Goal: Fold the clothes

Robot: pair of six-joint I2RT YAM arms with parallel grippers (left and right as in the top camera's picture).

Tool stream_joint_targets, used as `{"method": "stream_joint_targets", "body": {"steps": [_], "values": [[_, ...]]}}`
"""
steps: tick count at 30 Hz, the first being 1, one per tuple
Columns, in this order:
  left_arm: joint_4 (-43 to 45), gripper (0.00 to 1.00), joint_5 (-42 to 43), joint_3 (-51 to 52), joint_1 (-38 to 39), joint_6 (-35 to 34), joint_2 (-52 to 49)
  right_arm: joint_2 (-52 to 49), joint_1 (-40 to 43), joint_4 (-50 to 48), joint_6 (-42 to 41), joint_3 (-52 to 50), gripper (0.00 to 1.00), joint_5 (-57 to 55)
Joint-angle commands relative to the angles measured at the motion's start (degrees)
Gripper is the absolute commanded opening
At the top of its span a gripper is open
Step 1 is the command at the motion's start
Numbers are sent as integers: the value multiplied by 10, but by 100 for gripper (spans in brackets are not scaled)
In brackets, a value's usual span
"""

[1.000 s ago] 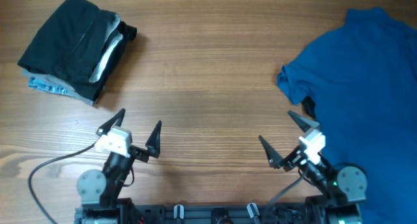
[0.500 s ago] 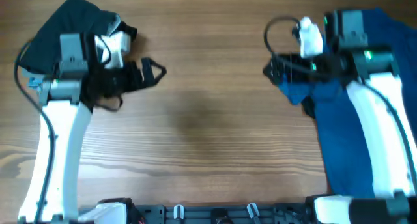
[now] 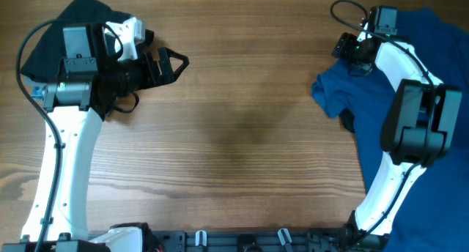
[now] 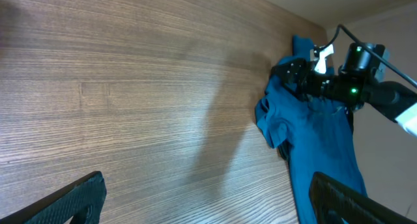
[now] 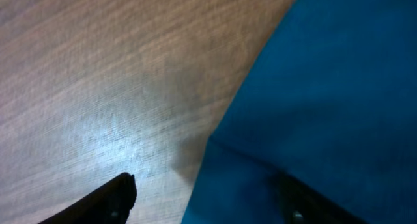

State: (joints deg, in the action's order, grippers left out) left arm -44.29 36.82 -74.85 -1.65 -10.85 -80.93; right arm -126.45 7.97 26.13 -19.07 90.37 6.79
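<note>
Hovering over the rumpled sleeve edge of the large royal-blue short-sleeved shirt [image 3: 338,91], which lies heaped on the right side of the wooden bench [image 3: 242,135], the right gripper [image 5: 207,196] is spread wide and empty, apparently lined up to take that edge. The left gripper [image 4: 205,182], even wider and holding nothing, hangs beside the folded stack of black and pale garments [image 3: 44,50], probably to keep clear.

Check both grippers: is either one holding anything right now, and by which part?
Nothing is held. The left gripper and the right gripper are both open; the right one hangs above the edge of the blue shirt without gripping it.
</note>
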Motion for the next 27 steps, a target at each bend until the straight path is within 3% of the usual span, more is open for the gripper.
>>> {"method": "stream_joint_targets", "body": {"steps": [1,2,5,7,10,12,13,18,21,24,27], "values": [[2,100,4,-12,0,-3,3,-34,-2,-23,-5,3,73,-19],[1,100,4,-12,0,-3,3,-40,-2,-19,-5,3,69,-19],[0,100,4,-12,0,-3,3,-55,-2,-11,-5,3,22,-19],[0,100,4,-12,0,-3,3,-32,-2,-3,-5,4,6,-1],[4,100,4,-12,0,-3,3,22,-1,10,-6,4,5,-2],[6,100,4,-12,0,-3,3,56,-1,27,-5,4,12,-2],[7,100,4,-12,0,-3,3,79,-1,42,-5,4,4,1],[20,100,4,-12,0,-1,3,162,-1,91,-3,4,4,15],[21,100,7,-12,0,-1,3,220,-8,86,56,6,4,141],[36,100,7,-15,-1,-1,9,284,-80,100,70,6,4,244],[72,100,6,-34,-9,0,29,294,-285,130,108,5,4,291]]}}
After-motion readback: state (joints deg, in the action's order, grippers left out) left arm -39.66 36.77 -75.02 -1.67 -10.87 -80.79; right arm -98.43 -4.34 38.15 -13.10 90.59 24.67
